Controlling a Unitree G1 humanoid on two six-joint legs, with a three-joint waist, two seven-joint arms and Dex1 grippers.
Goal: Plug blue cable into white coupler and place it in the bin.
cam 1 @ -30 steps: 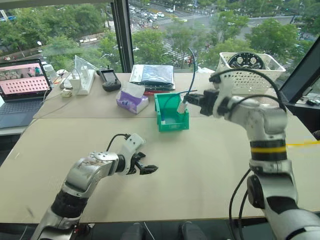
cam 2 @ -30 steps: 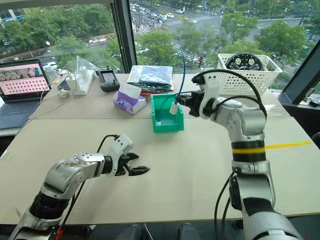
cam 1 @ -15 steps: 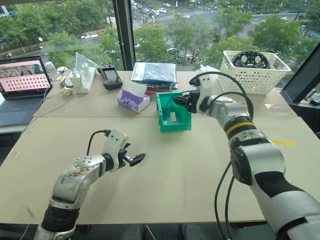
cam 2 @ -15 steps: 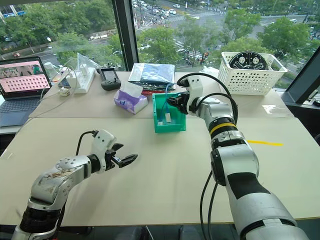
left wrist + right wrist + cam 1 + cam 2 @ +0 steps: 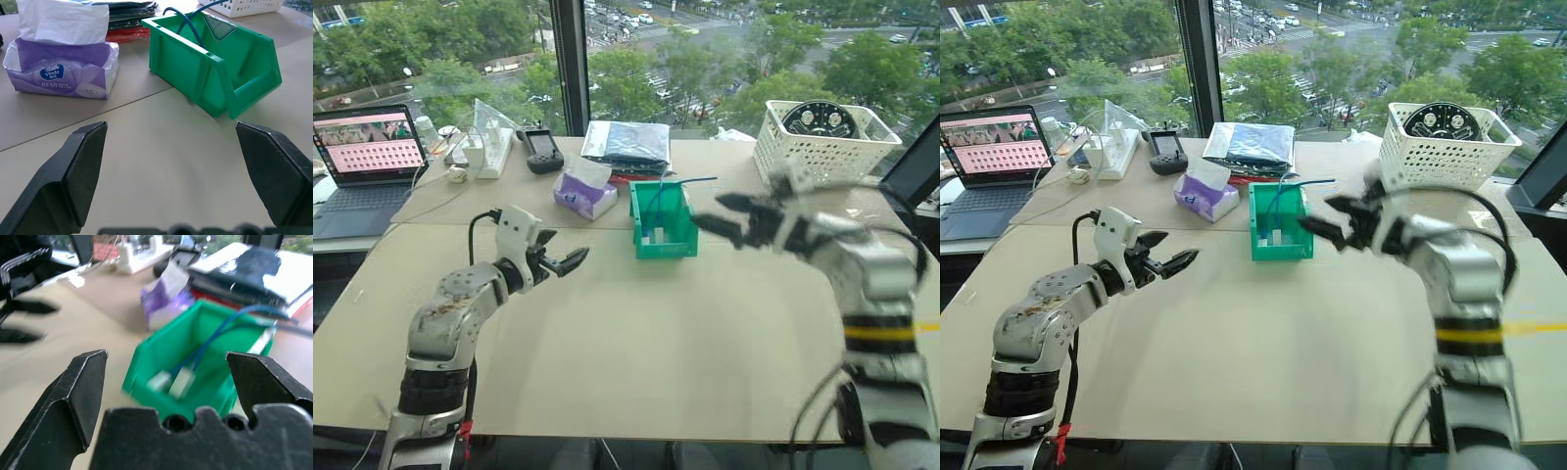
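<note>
Right wrist view: thin blue cable (image 5: 222, 330) droops into green bin (image 5: 161, 352); both grippers' jaws gape empty.

Right gripper (image 5: 166, 382) has its two black fingers (image 5: 78, 391) spread wide, nothing between them. Just past them sits the green bin (image 5: 161, 347) on the tan surface (image 5: 73, 328). Inside it the blue cable (image 5: 220, 330) loops down from the far rim to a couple of pale blurry bits at the bottom, probably the coupler (image 5: 182, 382) and a plug, can't tell which. Purple tissue pack (image 5: 164, 301) behind the bin, dark flat stuff (image 5: 259, 276) beyond. The other gripper (image 5: 22, 320) is off to the side.
</note>
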